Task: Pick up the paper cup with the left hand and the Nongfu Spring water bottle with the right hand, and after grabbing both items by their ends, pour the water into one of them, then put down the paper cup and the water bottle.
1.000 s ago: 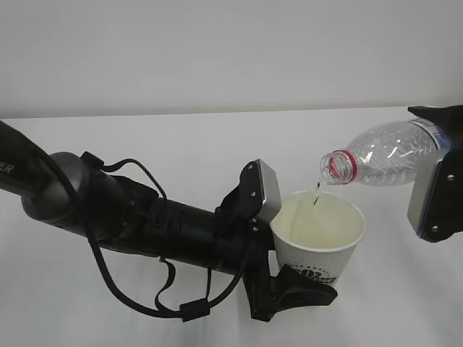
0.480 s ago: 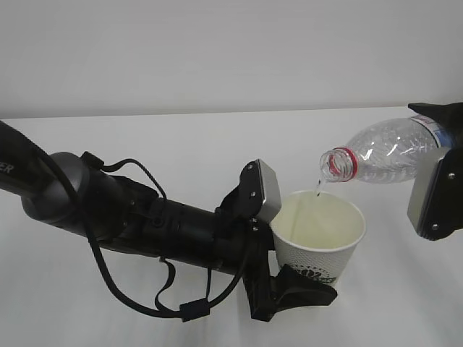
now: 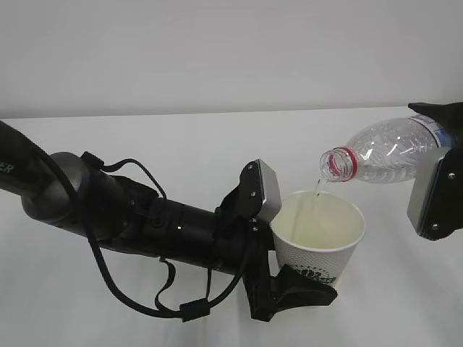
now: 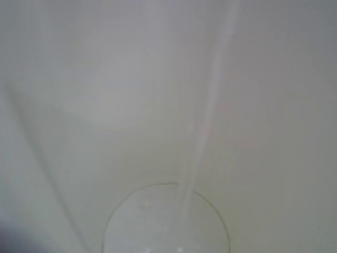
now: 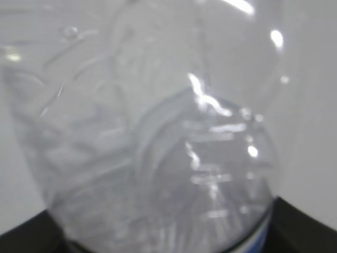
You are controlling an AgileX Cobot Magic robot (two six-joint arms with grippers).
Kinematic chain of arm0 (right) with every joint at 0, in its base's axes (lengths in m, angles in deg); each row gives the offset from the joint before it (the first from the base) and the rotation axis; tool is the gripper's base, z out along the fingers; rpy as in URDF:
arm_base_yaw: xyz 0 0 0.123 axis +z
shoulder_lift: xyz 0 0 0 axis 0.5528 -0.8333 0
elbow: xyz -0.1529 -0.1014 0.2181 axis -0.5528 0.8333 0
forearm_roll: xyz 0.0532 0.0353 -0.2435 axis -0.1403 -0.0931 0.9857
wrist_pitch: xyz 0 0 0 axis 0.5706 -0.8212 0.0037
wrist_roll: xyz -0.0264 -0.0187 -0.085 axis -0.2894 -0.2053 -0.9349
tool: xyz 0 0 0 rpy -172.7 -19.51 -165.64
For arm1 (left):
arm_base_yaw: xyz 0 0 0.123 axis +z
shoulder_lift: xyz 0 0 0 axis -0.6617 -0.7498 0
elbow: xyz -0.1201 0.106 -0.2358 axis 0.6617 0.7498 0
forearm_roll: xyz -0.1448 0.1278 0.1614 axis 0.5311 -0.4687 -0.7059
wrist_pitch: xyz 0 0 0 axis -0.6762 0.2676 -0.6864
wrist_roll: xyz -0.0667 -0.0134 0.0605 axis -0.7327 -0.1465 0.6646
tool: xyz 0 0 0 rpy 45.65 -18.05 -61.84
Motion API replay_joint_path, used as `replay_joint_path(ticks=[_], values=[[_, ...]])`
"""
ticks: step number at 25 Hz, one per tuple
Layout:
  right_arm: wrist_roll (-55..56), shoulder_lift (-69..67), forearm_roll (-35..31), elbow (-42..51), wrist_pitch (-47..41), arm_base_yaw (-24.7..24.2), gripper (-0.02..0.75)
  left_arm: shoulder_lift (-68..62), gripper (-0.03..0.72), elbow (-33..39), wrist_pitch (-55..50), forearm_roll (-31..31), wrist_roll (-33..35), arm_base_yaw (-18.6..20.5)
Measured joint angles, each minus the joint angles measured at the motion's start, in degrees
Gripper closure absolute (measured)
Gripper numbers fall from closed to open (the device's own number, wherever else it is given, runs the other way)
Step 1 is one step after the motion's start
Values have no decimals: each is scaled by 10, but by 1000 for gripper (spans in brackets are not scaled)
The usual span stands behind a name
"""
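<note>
- Exterior view: my left hand [image 3: 293,285] is clamped on the base of the paper cup [image 3: 318,235], which stands upright just beyond my fingers, mouth open to the ceiling.
- My right hand [image 3: 445,170] grips the Nongfu Spring water bottle [image 3: 380,155] by its bottom end; the bottle lies nearly level, its open neck with the red ring pointing away from that gripper and over the cup's rim.
- Both pickups look done, and I judge the pour is in hand: a thin stream of the water [image 3: 317,189] falls from the neck into the cup.
- Left wrist view: the stream [image 4: 202,132] runs down the cup's pale inside to its round bottom; I cannot tell how full it is.
- Right wrist view: only the clear ribbed bottle wall [image 5: 158,142], right against my jaws.
- Left to do: tip the bottle upright, then set both down.
- The table [image 3: 181,141] under my arms is plain white, with a bare pale wall [image 3: 217,50] behind.
</note>
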Motion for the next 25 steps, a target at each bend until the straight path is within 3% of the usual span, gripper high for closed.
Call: replay_joint_path(ticks=[25], values=[[-1,1,0,0,10,0,253,0,136,0,-1,0,0,0]])
